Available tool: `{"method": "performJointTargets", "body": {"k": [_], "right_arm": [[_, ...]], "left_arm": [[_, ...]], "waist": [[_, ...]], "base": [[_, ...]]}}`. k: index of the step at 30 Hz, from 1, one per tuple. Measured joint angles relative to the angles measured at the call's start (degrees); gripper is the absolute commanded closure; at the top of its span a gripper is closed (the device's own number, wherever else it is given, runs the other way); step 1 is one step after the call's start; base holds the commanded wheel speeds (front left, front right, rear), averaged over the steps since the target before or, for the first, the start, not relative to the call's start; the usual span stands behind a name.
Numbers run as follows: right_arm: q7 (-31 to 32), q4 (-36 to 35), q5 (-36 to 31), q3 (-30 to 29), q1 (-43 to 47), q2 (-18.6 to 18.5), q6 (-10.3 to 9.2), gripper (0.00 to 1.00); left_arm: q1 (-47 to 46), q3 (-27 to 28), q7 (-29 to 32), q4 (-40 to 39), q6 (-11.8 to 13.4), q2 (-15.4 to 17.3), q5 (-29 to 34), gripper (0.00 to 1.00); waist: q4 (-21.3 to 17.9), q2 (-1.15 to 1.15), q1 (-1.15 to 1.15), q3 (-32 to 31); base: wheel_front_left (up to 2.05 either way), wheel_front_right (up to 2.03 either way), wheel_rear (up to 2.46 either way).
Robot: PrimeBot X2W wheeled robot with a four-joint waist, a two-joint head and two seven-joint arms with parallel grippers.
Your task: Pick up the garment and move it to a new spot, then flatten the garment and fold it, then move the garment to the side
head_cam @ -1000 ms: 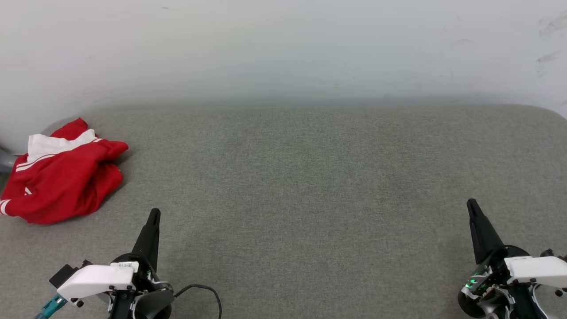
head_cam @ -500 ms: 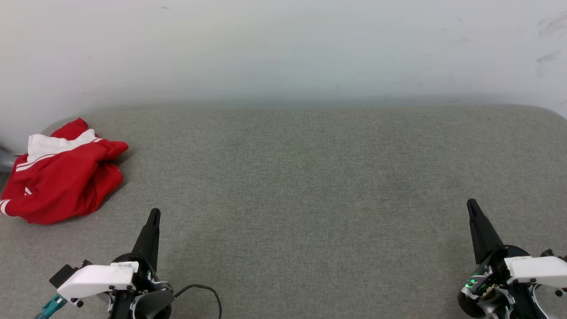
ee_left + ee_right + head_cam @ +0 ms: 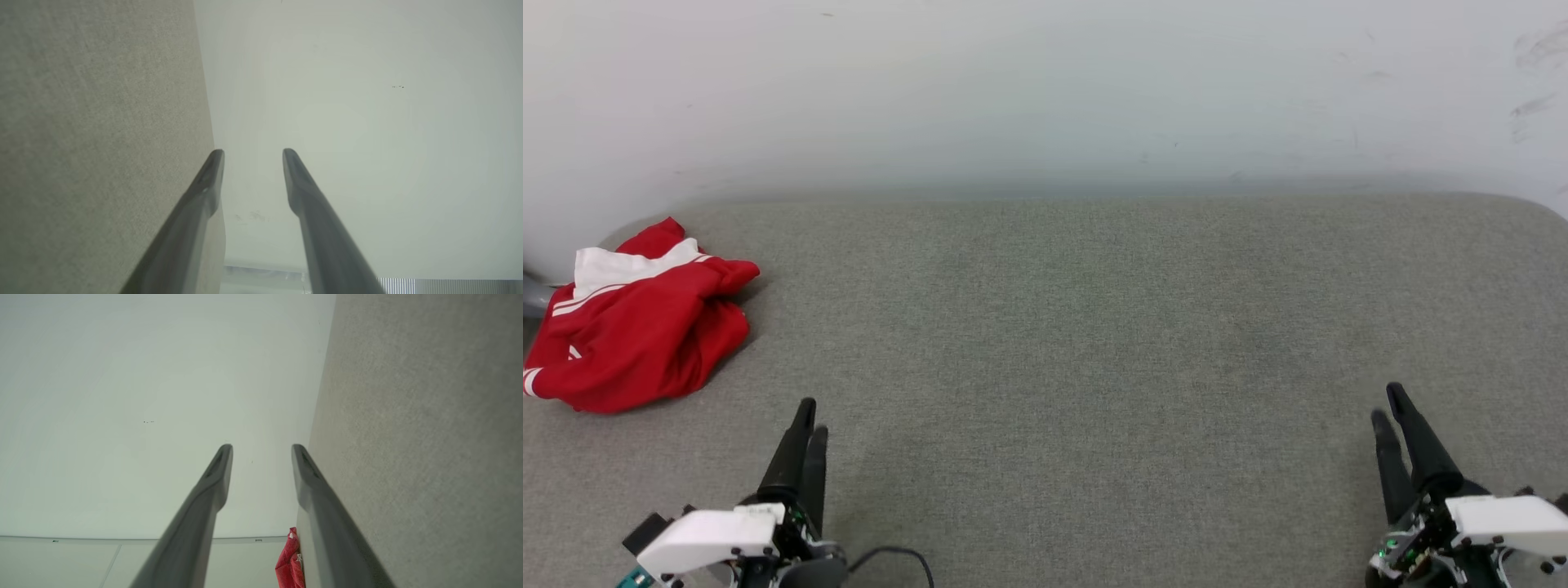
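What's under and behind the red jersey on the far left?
The jersey lies crumpled on the grey padded surface; the white wall rises behind it. Anything beneath its folds is covered, so I cannot tell.

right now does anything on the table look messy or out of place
Yes: the garment lies crumpled in a heap at the far left corner of the grey table, close to its edge, its red body bunched over itself with a white part showing on top. Nothing looks spilled or damaged.
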Motion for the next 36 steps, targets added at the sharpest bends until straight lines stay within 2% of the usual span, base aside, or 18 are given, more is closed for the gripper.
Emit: {"method": "performJointTargets", "body": {"k": [6,11,16,36], "right_arm": [[-1.1,1.1,-0.7,0.1,1.8,0.1,-0.01,0.0],[-2.5,0.1,-4.0,-0.1,1.8,0.1,-0.01,0.0],[-3.8,-1.6,-9.6,-0.5,2.2,0.1,-0.01,0.0],[-8.4,-9.3,-34.4,0.5,3.5,0.1,-0.01,0.0]], "left_arm": [[1.7,-0.4,-1.1,0.7,0.0,-0.1,0.1,0.0],[1.7,-0.4,-2.5,-0.4,0.0,-0.1,2.2,0.0],[1.7,-0.1,-3.8,-1.5,0.7,-0.1,7.8,0.0],[2.2,-2.2,-8.4,-8.8,7.4,-0.1,31.1,0.0]], "waist": [[0.0,0.0,0.0,0.0],[0.0,0.0,0.0,0.1],[0.0,0.0,0.01,0.1],[0.2,0.0,0.01,0.0]], "base": [[0.0,0.0,0.0],[0.0,0.0,0.0],[0.0,0.0,0.0],[0.0,0.0,0.0]]}}
